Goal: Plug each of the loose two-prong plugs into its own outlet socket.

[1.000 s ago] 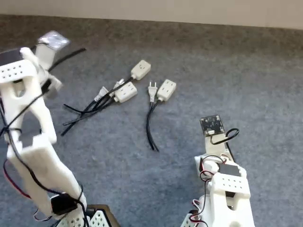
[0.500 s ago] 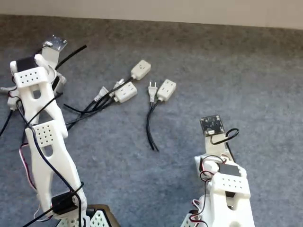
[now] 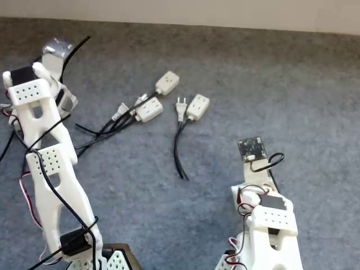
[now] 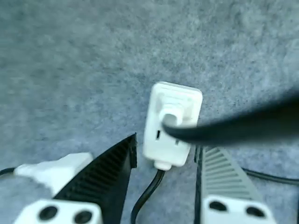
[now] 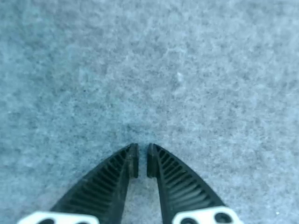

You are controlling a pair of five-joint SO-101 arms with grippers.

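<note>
While the left gripper [image 4: 166,144] hangs spread over the cord end of the outlet socket [image 4: 172,116], a black cable [image 4: 243,126] crossing that socket could snag a closing grasp; the right gripper [image 5: 142,161], pressed together, sits well apart from it

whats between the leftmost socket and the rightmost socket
A loose two-prong plug lies between the leftmost socket and the rightmost socket, close beside the rightmost one, seen in the high view.
</note>
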